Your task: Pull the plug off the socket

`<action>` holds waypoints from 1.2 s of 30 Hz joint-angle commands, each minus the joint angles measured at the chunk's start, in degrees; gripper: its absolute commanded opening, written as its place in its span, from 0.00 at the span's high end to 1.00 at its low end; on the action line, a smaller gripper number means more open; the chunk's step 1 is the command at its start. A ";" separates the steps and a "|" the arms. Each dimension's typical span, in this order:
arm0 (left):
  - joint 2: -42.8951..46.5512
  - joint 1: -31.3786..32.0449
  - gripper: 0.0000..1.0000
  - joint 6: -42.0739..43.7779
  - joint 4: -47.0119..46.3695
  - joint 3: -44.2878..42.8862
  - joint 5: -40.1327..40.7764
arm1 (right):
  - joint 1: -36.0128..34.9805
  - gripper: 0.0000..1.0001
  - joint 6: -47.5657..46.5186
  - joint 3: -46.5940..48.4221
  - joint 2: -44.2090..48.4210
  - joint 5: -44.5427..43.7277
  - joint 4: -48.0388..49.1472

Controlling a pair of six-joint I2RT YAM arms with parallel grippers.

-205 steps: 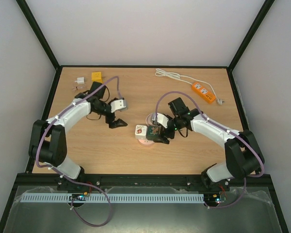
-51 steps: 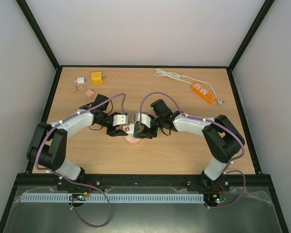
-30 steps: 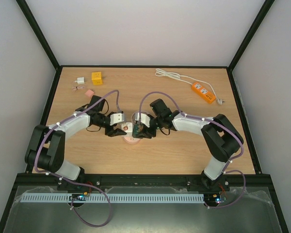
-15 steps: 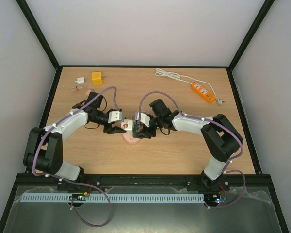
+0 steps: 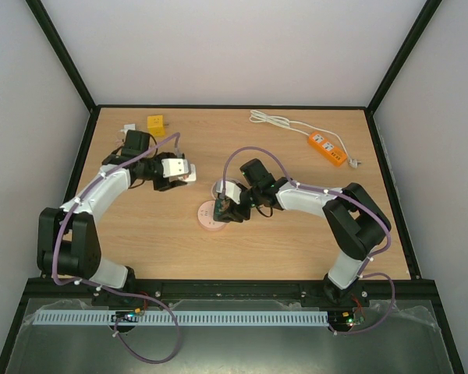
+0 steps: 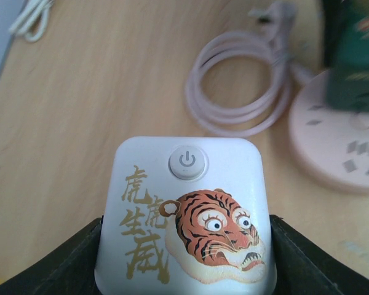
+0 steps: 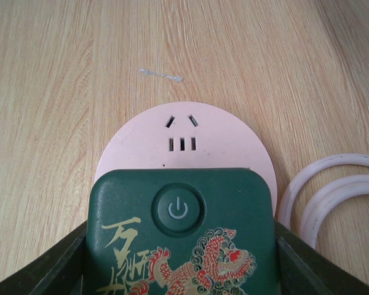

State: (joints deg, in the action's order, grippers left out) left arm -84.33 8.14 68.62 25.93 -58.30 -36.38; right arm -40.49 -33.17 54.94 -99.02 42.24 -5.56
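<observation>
A white plug (image 6: 184, 209) with a tiger picture sits between the fingers of my left gripper (image 6: 186, 255), which is shut on it. In the top view that gripper (image 5: 182, 174) holds the plug above the table, well left of and behind the round pink socket (image 5: 207, 218). In the left wrist view the socket (image 6: 332, 147) lies at the right, apart from the white plug. My right gripper (image 7: 181, 252) is shut on a green plug (image 7: 181, 233) that stands on the back right part of the socket (image 7: 184, 138). The socket's other slots are bare.
The socket's pale pink cable (image 6: 240, 86) lies coiled beside it. An orange power strip (image 5: 327, 148) with a white cord (image 5: 273, 119) lies at the back right. A yellow block (image 5: 155, 123) and a small white part (image 5: 129, 129) sit at the back left corner.
My left gripper has carried the white plug off the socket, up and to the back left. The right gripper has stayed on the green plug at the socket.
</observation>
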 commanded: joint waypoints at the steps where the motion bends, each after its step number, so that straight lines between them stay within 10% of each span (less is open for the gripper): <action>1: -0.93 -0.32 0.72 4.04 -6.54 -4.01 14.54 | -0.22 0.83 -0.67 -1.57 -2.58 -5.47 -4.85; 16: -16.49 0.21 0.70 29.29 -4.48 -17.49 40.17 | -0.28 0.81 -0.80 -1.76 -2.46 -5.17 -4.89; 36: -30.07 1.27 0.57 44.72 -0.29 -28.88 48.83 | -0.29 0.81 -1.20 -1.55 -3.02 -4.45 -5.55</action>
State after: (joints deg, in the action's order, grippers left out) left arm -112.97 8.73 109.03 24.75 -85.36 9.65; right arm -40.51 -33.23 54.92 -99.00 42.26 -5.54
